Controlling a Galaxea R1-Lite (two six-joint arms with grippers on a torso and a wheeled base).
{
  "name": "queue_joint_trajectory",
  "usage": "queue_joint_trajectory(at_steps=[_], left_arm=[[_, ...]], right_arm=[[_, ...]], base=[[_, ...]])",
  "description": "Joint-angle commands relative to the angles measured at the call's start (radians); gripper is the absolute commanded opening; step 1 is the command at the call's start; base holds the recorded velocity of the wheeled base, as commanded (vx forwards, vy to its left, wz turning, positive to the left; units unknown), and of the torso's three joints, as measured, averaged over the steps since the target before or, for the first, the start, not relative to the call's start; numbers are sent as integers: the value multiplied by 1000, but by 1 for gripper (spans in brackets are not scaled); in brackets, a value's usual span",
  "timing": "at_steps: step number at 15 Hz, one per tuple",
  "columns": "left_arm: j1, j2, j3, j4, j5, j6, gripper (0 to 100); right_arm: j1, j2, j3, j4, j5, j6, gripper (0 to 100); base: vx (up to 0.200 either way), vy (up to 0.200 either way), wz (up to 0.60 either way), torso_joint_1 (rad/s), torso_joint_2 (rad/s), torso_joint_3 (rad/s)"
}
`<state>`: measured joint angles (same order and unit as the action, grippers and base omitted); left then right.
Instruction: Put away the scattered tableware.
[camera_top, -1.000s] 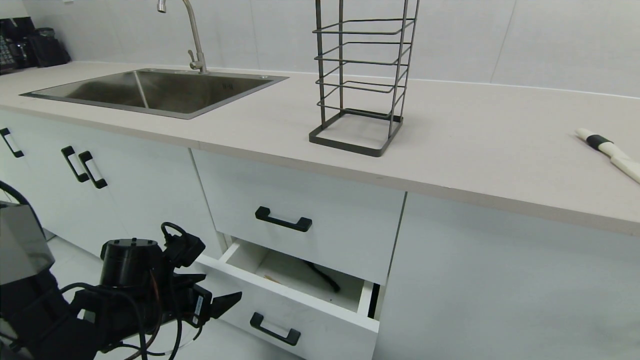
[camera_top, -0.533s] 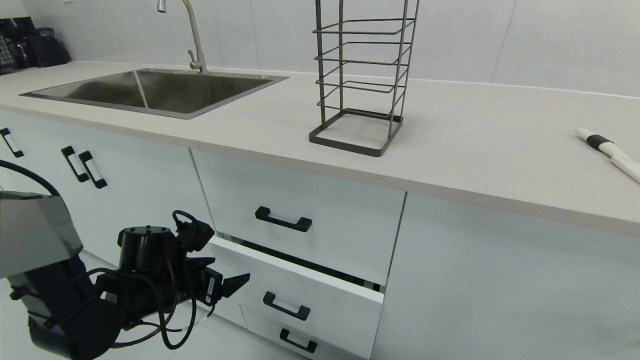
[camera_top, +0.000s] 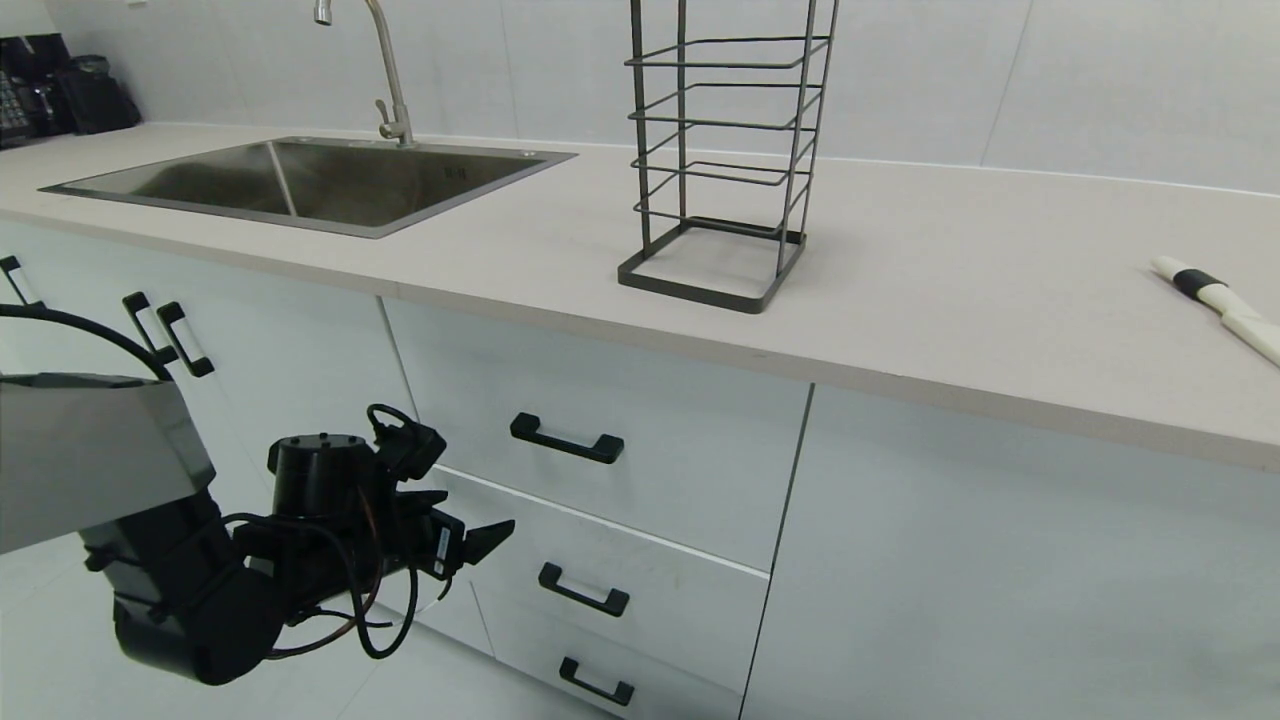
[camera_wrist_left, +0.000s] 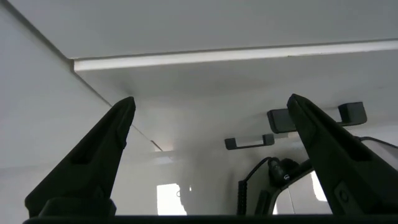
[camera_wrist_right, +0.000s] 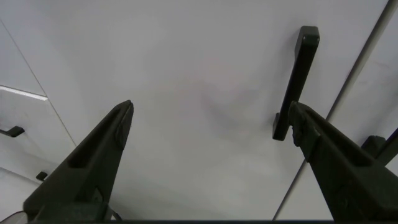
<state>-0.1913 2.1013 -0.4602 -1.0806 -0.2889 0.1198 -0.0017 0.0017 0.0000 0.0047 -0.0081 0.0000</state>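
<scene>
left gripper (camera_top: 478, 540), jaws spread apart, sits just before the shut drawer (camera_top: 620, 560), the white-handled utensil (camera_top: 1215, 298) lying well above and far to its right on the countertop (camera_top: 950, 300); right gripper (camera_wrist_right: 211, 107), likewise spread, faces a cabinet handle (camera_wrist_right: 298, 81).

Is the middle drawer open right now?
No, the middle drawer is shut, its front flush and no gap showing along its top edge.

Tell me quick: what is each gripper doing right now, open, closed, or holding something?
Left gripper: open, fingers spread wide, holding nothing.
Right gripper: open, fingers spread wide, holding nothing.
</scene>
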Motion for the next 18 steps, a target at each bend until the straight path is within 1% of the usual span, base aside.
queue_joint_trajectory(at_steps=[1,2,4,6,8,9,10,12,14,15,16,17,18], left_arm=[[0,26,-17,1,1,0,100],[0,26,-18,1,1,0,100],[0,5,28,-15,2,0,100],[1,-66,124,-73,-1,-5,100],[1,-132,201,-96,-4,-11,100],[-2,-195,265,-99,-15,-11,100],[-5,-245,299,-99,-16,-11,100],[-2,-351,330,-94,-16,-11,100],[3,-543,379,-94,-15,-9,100],[3,-590,388,-94,-13,-8,100],[3,-728,417,-88,-12,-6,100],[3,-770,430,-87,-12,-6,100],[4,-879,454,-85,-7,-9,100]], right_arm=[[0,0,0,0,0,0,100],[0,1,0,0,0,0,100],[0,0,0,0,0,0,100],[0,0,0,0,0,0,100],[0,1,0,0,0,0,100],[0,0,0,0,0,0,100],[0,1,0,0,0,0,100],[0,0,0,0,0,0,100],[0,1,0,0,0,0,100],[0,1,0,0,0,0,100],[0,0,0,0,0,0,100],[0,0,0,0,0,0,100],[0,0,0,0,0,0,100]], base=[[0,0,0,0,0,0],[0,0,0,0,0,0],[0,0,0,0,0,0],[0,0,0,0,0,0],[0,0,0,0,0,0],[0,0,0,0,0,0],[0,0,0,0,0,0],[0,0,0,0,0,0],[0,0,0,0,0,0],[0,0,0,0,0,0],[0,0,0,0,0,0],[0,0,0,0,0,0],[0,0,0,0,0,0]])
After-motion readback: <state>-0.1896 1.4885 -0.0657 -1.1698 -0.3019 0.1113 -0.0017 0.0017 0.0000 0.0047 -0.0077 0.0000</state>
